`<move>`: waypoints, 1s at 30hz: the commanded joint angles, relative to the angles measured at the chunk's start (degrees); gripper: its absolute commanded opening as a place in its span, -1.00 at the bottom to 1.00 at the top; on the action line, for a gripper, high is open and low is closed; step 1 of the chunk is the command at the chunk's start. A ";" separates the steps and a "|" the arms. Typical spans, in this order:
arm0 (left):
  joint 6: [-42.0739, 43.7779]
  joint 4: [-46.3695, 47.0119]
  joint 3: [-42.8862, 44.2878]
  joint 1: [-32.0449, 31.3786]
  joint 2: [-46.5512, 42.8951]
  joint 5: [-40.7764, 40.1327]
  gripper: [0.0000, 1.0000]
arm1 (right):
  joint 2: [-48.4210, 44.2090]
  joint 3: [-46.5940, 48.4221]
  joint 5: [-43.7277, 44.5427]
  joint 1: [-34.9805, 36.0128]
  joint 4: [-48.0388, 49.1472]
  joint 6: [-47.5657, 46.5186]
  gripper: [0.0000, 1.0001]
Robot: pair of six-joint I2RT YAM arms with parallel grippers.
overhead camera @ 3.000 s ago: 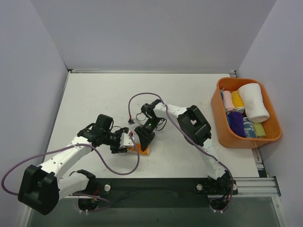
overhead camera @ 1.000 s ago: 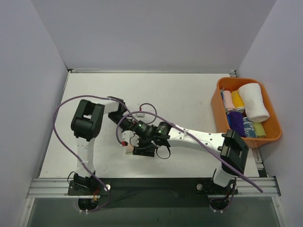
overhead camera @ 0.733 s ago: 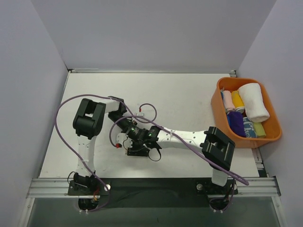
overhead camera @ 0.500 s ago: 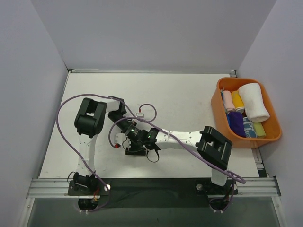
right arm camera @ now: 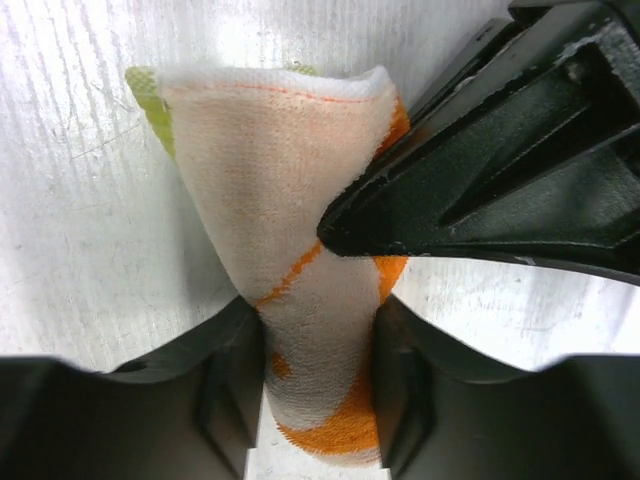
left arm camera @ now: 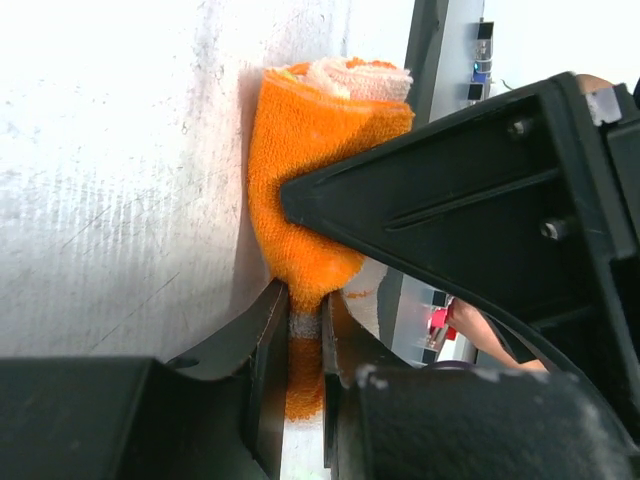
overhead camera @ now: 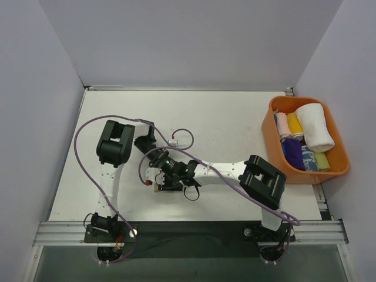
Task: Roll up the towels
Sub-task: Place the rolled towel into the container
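A small cream towel with orange blotches (right arm camera: 285, 180) lies rolled on the white table, its orange side (left arm camera: 315, 190) facing the left wrist camera. My left gripper (left arm camera: 305, 300) is shut on one end of the roll. My right gripper (right arm camera: 318, 320) is closing on the roll, both fingers pressed against the cloth. Each wrist view shows the other gripper's black finger crossing the towel from the right. From above, the left gripper (overhead camera: 157, 174) and right gripper (overhead camera: 169, 181) meet near the table's front left and hide the towel almost fully.
An orange bin (overhead camera: 269, 141) stands at the right edge, holding a large white rolled towel (overhead camera: 315, 126) and several small coloured rolls (overhead camera: 292, 151). Purple cables loop around both arms. A black rail runs along the table's front edge (overhead camera: 188, 226).
The right gripper's jaws are closing on the towel roll. The right arm's elbow has swung left, and the left arm's elbow has crept right. The left grip has held.
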 commanded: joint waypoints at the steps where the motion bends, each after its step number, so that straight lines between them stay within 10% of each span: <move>1: 5.84 3.30 1.24 0.55 1.72 -5.66 -0.74 | 3.61 -0.21 -3.31 -2.54 -1.27 0.52 -0.31; 6: 2.94 6.10 0.98 3.18 -1.00 -4.26 -0.28 | 2.74 0.66 -9.12 -5.09 -6.19 2.45 -1.00; 10: 1.36 7.60 1.07 7.58 -4.86 -2.94 0.18 | -0.51 0.67 -14.21 -6.77 -11.54 5.52 -1.00; 18: -3.02 13.56 -1.21 16.90 -17.95 -2.23 0.40 | -3.77 0.58 -22.90 -11.06 -18.67 13.51 -1.00; 21: -9.07 21.71 -6.04 17.34 -27.87 -4.24 0.92 | -5.87 1.54 -27.30 -16.23 -21.22 17.55 -1.00; 30: -24.13 37.83 -18.00 16.38 -58.00 -19.71 0.95 | -14.49 9.79 -39.01 -30.75 -28.52 24.68 -1.00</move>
